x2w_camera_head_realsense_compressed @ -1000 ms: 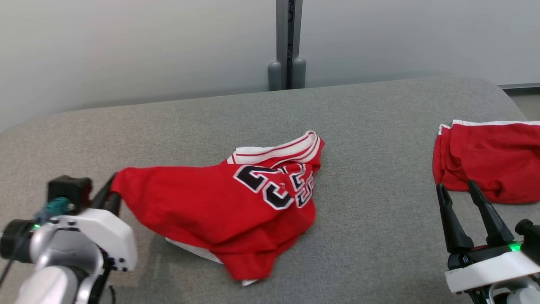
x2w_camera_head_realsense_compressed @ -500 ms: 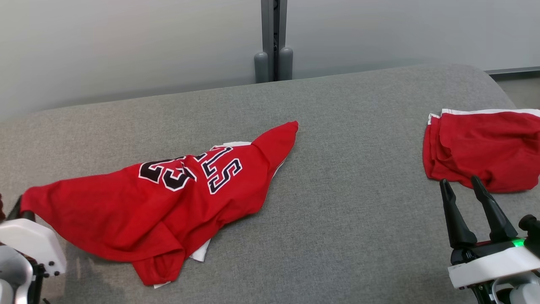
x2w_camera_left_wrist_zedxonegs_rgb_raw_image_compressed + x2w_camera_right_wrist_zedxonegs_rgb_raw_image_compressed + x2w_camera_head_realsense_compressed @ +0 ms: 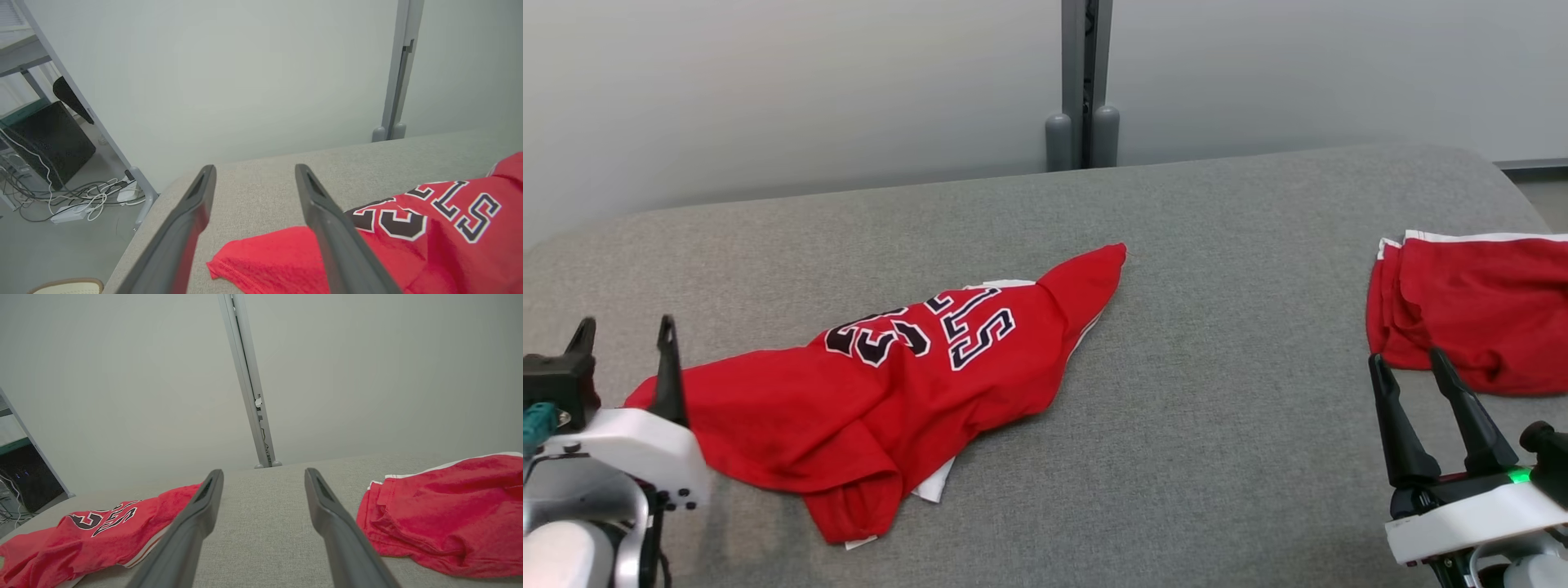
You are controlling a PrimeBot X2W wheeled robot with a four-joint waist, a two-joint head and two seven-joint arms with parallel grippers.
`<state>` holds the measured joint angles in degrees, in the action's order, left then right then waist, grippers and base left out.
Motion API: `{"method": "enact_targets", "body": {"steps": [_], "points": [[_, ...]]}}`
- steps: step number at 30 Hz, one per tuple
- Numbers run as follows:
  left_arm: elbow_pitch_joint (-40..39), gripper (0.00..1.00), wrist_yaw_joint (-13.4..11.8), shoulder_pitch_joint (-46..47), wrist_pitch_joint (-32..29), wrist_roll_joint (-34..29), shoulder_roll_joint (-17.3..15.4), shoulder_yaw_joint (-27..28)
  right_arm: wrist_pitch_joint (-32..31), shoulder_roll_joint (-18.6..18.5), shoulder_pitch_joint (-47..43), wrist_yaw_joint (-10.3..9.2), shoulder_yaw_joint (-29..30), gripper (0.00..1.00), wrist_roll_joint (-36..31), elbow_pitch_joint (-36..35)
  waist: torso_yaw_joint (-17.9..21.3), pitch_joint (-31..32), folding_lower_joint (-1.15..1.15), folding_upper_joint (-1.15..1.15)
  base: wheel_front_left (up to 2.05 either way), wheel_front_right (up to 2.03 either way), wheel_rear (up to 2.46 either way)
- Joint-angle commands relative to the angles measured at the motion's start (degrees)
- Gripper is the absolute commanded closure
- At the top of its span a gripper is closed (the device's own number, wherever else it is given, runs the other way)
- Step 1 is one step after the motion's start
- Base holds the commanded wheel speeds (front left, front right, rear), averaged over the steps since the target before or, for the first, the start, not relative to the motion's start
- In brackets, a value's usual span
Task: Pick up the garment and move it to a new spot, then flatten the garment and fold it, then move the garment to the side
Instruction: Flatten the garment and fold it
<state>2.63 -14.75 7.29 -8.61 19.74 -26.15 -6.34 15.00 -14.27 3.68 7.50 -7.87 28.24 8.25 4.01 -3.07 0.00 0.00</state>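
The garment [image 3: 890,392] is a red jersey with black-and-white numbers, lying crumpled and stretched out on the grey surface [image 3: 1217,425], left of centre. In the left wrist view the garment [image 3: 408,237] lies low and to the right, its corner between and below the fingers. My left gripper [image 3: 625,331] stands open at the garment's left end, holding nothing; its right finger overlaps the cloth's edge in the head view. My right gripper [image 3: 1409,363] is open and empty at the lower right, far from the garment.
A second red cloth with white trim [image 3: 1478,306] lies bunched at the right edge of the surface, just beyond my right fingertips. A grey post [image 3: 1082,82] rises behind the surface against a pale wall. Cables and a dark box [image 3: 45,151] sit on the floor to the left.
My left gripper dragged the garment to the left, then opened and let go of its corner. The head camera shifted slightly. The right gripper has not moved.
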Motion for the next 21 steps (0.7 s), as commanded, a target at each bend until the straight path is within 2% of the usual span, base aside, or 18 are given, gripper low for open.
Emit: {"method": "enact_targets", "body": {"steps": [1, 4, 6, 7, 13, 21], "points": [[-1.26, 0.00, -0.61, 0.20, 0.44, -0.80, 0.15, -0.25, 0.25, 0.02, -0.36, -0.01, 0.01, 0.00, -0.04, 0.05, -0.38, 0.37, 0.00, 0.00, 0.00, 0.00, 0.00], [-5.40, 0.00, -1.21, -1.18, 3.31, -2.23, 1.30, -1.74, 0.24, 0.27, -0.60, -0.01, -0.10, 0.00, -0.20, 0.11, -0.86, 0.87, 0.00, 0.00, 0.00, 0.00, 0.00], [-6.68, 0.00, -0.87, -1.92, 7.51, -2.19, 3.22, -2.64, 0.24, 0.48, -0.66, 0.00, -0.29, 0.00, -0.23, 0.14, -0.94, 1.01, 0.00, 0.00, 0.00, 0.00, 0.00], [-6.19, 0.00, -0.60, -3.95, 11.09, -1.79, 5.92, -4.45, 0.25, 0.58, -0.71, -0.01, -0.26, 0.00, -0.11, 0.11, -1.00, 1.15, 0.00, 0.00, 0.00, 0.00, 0.00], [-0.35, 0.00, 0.38, -6.72, 20.26, -0.39, 12.31, -7.72, 0.25, 0.35, -1.07, -0.01, -0.01, 0.00, 0.17, -0.14, -1.63, 0.97, 0.00, 0.00, 0.00, 0.00, 0.00], [6.46, 0.00, 3.14, -4.71, 23.54, -0.21, 17.59, -10.03, 0.25, -0.70, -1.61, -0.01, 0.12, 0.00, 0.56, -0.29, -3.86, 0.14, 0.00, 0.00, 0.00, 0.00, 0.00]]}}
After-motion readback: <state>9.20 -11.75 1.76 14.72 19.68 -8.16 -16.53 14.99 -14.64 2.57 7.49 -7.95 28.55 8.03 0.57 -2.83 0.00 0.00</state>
